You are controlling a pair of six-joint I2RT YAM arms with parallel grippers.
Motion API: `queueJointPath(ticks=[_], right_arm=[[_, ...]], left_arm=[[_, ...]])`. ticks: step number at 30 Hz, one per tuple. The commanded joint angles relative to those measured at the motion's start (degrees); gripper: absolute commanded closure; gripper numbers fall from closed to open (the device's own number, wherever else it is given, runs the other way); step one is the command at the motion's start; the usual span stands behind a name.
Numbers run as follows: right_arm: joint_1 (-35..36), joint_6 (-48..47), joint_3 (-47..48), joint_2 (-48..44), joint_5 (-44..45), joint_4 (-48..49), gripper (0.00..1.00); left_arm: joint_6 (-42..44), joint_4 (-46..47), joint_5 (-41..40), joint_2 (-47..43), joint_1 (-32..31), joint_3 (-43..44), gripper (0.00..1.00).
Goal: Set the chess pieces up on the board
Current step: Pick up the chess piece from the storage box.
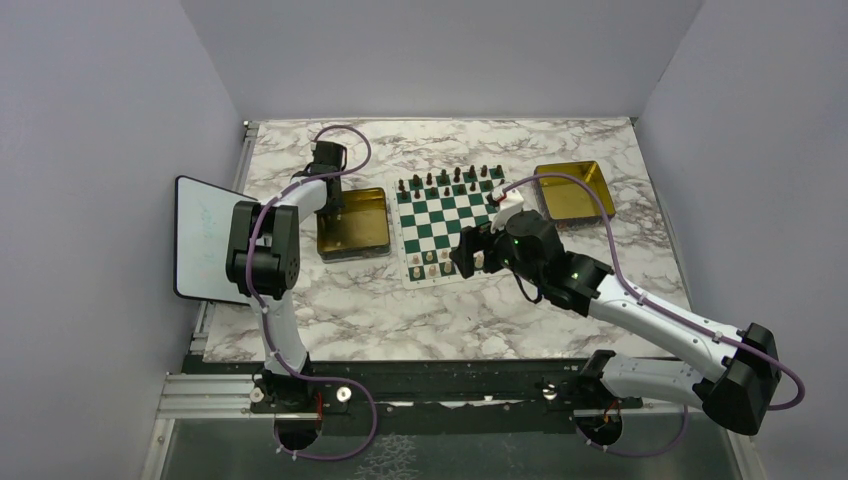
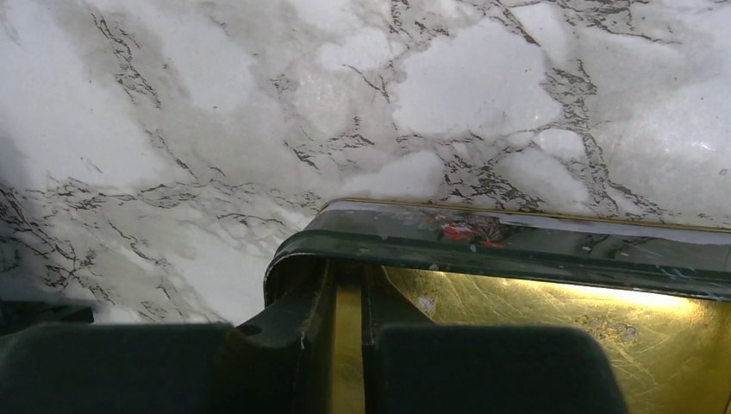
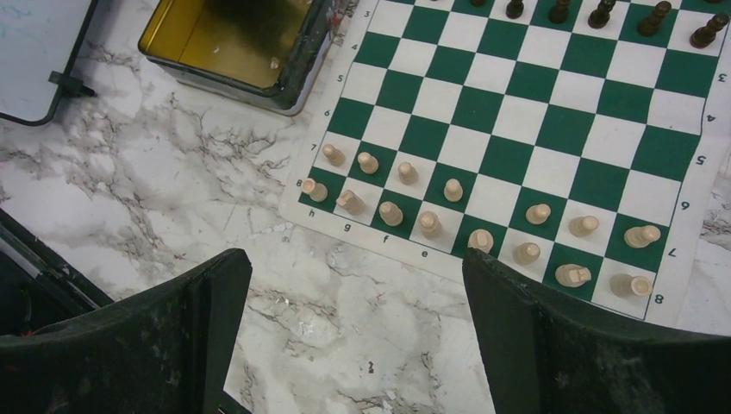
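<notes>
The green and white board (image 1: 440,215) lies mid-table. Cream chess pieces (image 1: 430,264) stand in its two near rows; in the right wrist view these pieces (image 3: 452,190) fill rows 7 and 8 of the board (image 3: 534,129). My right gripper (image 1: 468,252) hovers over the board's near edge. In its own view it (image 3: 358,267) is wide open and empty above bare marble. My left gripper (image 1: 338,212) is down in the left gold tray. In its own view it (image 2: 347,289) is shut with only a thin slit and holds the tray's rim.
Dark brown pieces (image 1: 450,180) line the board's far rows and show in the right wrist view (image 3: 603,13). The left gold tray (image 1: 360,243) (image 2: 560,302) (image 3: 233,39) looks empty. A second gold tray (image 1: 572,190) sits right of the board. A whiteboard is at far left.
</notes>
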Motion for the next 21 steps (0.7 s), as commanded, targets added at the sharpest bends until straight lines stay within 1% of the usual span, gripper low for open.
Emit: queueJointPath(ticks=[1,7,12,19,21], right_arm=[[0.0,0.5,-0.8,-0.4,-1.4,2.7,0.02],[0.1,1.0,-1.3,-0.3,-1.9,3.4,0.02],[0.0,0.3,-1.6,-0.5,-2.2,3.2,0.02],[0.0,0.3,-2.0,-0.2,-2.5,4.2,0.02],[0.0,0.2,-1.1,-0.3,-3.7,3.6,0.02]], left_arm=[[-0.9,-4.2,-1.1,-2.5,0.5,-0.2,1.0],[-2.6,-5.2,0.3,-3.6,0.5,1.0,1.0],[-2.5,-8.0,1.7,-4.9,0.5,2.7,1.0],[-2.3,-12.2,8.3,-9.4,0.5,3.4,1.0],[-1.7,-14.1,11.9,-10.9,0.4,4.2,1.0]])
